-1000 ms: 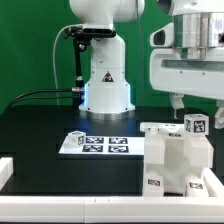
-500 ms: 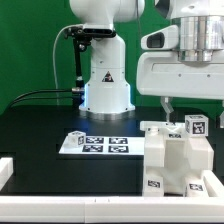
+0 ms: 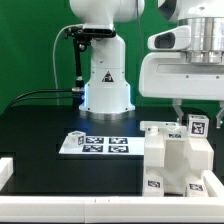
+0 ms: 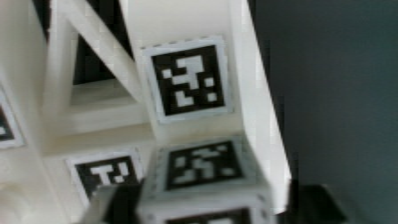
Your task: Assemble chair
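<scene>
The chair [image 3: 176,158] stands partly built at the exterior view's right, a blocky white structure with tags on its faces. A short post with a tagged top [image 3: 196,126] rises from its far right side. My gripper [image 3: 188,108] hangs right above that post, one dark finger [image 3: 178,106] showing just beside it. In the wrist view the post's tagged end [image 4: 205,165] fills the space between my gripper's [image 4: 214,208] two dark fingers [image 4: 118,205], which flank it closely. Blur hides whether they press on it. A slanted white chair piece with a tag [image 4: 189,80] lies beyond.
The marker board [image 3: 98,144] lies flat on the black table, to the chair's left in the exterior view. The arm's white base [image 3: 105,82] stands behind it with a cable running off. A white raised border [image 3: 60,203] edges the table's front.
The gripper has hardly shifted since half a second ago and still sits over the tagged post. The chair and the marker board have not moved.
</scene>
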Available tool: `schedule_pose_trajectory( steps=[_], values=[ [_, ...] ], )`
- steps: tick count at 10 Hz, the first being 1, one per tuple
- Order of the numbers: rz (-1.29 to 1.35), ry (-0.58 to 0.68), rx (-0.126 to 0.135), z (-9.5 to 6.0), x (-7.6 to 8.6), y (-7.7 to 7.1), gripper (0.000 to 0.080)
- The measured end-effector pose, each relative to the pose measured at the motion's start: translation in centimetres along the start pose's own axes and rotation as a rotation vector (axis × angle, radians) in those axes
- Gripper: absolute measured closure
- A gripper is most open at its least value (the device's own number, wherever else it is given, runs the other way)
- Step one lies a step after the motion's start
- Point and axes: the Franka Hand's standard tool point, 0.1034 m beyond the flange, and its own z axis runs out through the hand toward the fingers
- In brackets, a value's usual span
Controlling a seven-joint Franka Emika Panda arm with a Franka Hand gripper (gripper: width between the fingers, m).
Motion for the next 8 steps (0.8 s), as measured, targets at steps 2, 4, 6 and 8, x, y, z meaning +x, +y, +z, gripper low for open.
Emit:
schedule_pose_trajectory(
  steps=[2, 4, 6, 8],
  values=[
    [0.226, -0.001, 0.002, 0.01, 0.0, -0.02, 0.0518],
    [0.449, 0.002, 0.003, -0.02, -0.1, -0.27, 0.0518],
    [0.669, -0.003, 0.007, 0.03, -0.05, -0.08, 0.0518],
    [0.824, -0.024, 0.03, 0.07, 0.04, 0.01, 0.0518]
  ],
)
